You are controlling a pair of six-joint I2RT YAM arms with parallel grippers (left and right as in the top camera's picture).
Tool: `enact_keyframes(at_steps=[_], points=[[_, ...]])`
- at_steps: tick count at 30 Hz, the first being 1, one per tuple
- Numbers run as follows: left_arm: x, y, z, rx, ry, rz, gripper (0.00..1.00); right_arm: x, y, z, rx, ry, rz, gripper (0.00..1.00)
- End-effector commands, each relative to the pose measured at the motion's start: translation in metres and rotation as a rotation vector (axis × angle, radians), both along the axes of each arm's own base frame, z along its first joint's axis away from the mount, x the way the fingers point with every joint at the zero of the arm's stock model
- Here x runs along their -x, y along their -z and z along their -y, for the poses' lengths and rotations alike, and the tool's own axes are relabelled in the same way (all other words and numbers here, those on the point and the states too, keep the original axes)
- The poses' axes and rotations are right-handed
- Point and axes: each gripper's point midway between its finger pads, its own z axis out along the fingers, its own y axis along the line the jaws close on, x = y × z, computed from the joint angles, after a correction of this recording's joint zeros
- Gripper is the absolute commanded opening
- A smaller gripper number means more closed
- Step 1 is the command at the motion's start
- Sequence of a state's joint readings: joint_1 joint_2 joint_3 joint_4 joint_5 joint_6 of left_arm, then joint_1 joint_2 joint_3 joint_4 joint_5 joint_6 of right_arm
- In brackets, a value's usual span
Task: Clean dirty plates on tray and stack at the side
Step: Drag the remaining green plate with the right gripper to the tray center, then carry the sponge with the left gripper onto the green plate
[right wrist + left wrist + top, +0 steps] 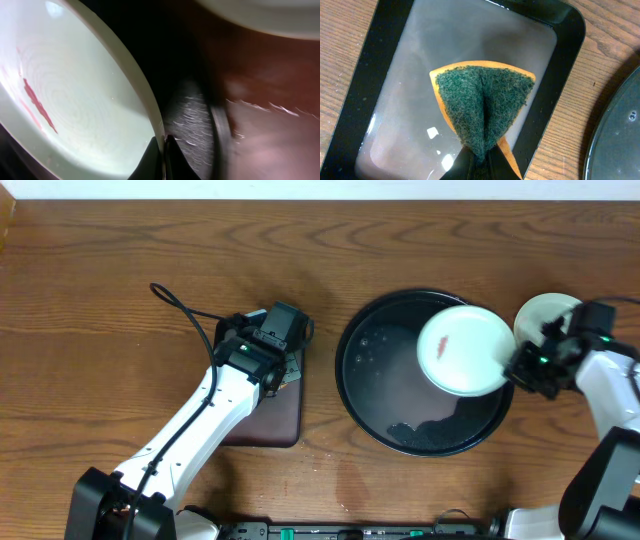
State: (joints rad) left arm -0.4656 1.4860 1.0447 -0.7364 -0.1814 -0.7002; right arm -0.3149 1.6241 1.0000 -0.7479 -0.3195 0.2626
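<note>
right claw (162, 148) clamps plate (468, 352) rim, face up over tray (375, 390), smear (446, 344) diagonal | left claw (480, 167) pinches sponge (482, 102)

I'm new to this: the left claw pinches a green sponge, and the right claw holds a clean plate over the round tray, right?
Not clean: the plate held by the right claw over the round tray has a red smear, plain in the right wrist view. The left claw does pinch the green sponge.
</note>
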Motion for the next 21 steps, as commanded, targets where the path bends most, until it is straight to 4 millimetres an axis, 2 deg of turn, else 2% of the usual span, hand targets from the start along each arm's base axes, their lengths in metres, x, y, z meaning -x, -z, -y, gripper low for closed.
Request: enact_keyframes(at_steps=[1,4,9,15,17,21], points=[[-0.001,0.000,-0.001,0.000,-0.009,0.000,0.08,-0.024,-0.012,-0.040,-0.011,-0.139,0.094,0.01],[-0.001,0.000,-0.001,0.000,-0.009,-0.001,0.08,-0.035,-0.010,-0.055,0.098,-0.210,0.125,0.01],[0.000,0.001,0.002,0.012,0.018,-0.011,0.08,-0.037,-0.006,-0.063,0.291,-0.276,0.112,0.01],[-0.001,0.000,0.005,0.001,0.087,-0.010,0.08,-0.035,-0.003,-0.077,0.295,-0.322,0.108,0.01],[-0.003,0.000,0.018,0.049,0.144,-0.008,0.07,-0.034,0.002,-0.082,0.268,-0.336,0.098,0.01],[-0.005,-0.007,0.060,0.217,0.358,0.006,0.07,-0.030,0.020,-0.096,0.192,-0.409,0.068,0.01]])
